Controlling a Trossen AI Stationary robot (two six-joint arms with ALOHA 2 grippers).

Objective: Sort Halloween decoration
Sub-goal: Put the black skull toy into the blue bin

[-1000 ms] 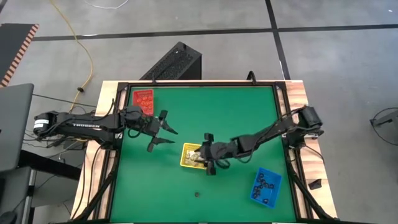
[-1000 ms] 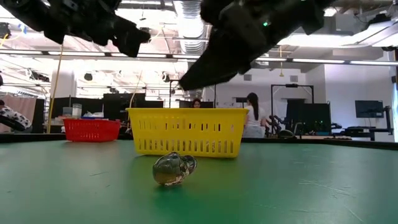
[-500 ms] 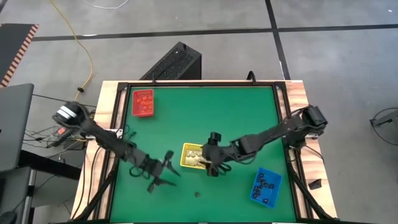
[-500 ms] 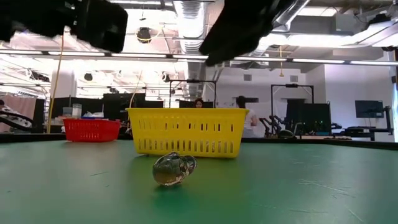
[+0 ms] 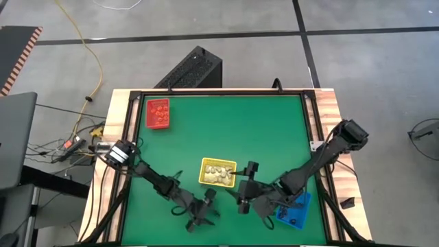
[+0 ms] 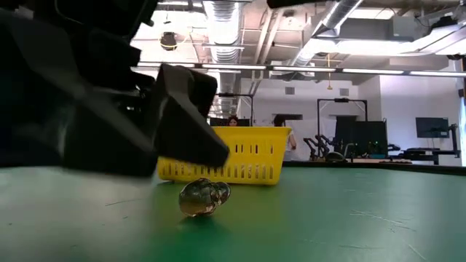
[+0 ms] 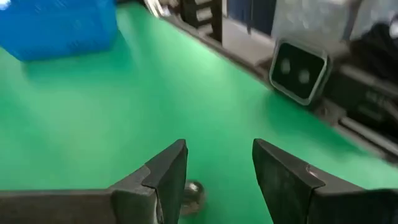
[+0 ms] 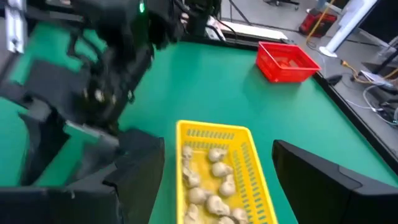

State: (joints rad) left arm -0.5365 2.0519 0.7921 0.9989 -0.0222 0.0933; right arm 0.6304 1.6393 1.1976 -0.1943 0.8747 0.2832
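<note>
The left gripper point(image 5: 206, 211) has swept from the red tray point(image 5: 158, 113) down beside the loose trinket point(image 6: 204, 198) on the green mat point(image 5: 267, 137), fingers apart around nothing; the right gripper point(image 5: 245, 185) hangs wide open by the yellow tray point(image 5: 218, 172).

Glossy trinket point(image 6: 204, 198), matt green table point(image 6: 349, 218)

No legible text, label, brand, number or sign anywhere in these views.
</note>
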